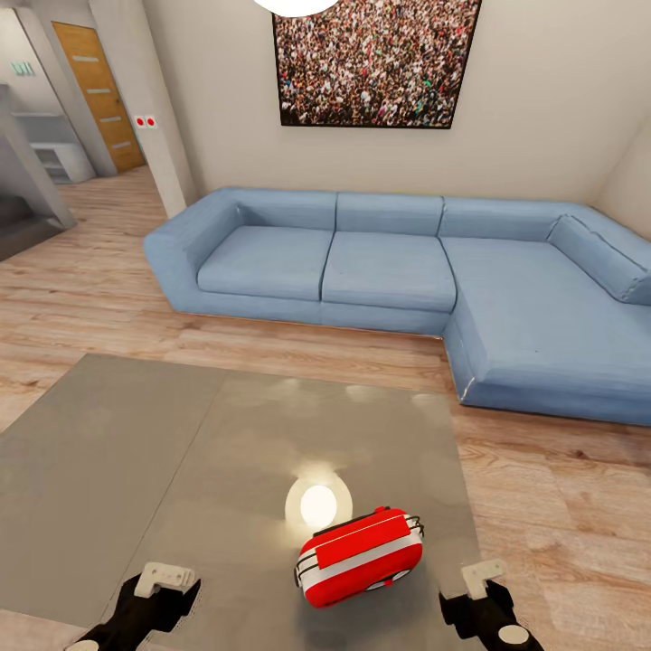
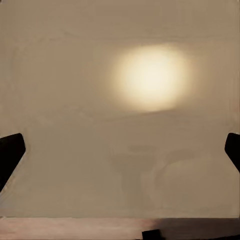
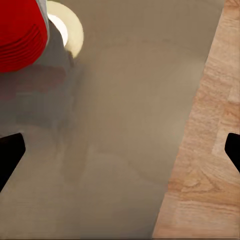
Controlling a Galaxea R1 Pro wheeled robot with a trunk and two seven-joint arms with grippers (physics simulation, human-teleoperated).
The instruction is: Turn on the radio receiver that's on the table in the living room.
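Radio (image 1: 360,556) lying on table (image 1: 136,452) near its front edge, between the left gripper (image 1: 163,588) and right gripper (image 1: 484,592), both spread wide and empty; best approach judged a slow right-arm reach toward the dial face.

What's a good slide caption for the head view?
Red radio receiver on the glossy table, blue sofa behind.

We see a glossy grey table (image 1: 181,452) on the wood floor (image 1: 561,506). A red radio (image 1: 360,556) lies near its front edge
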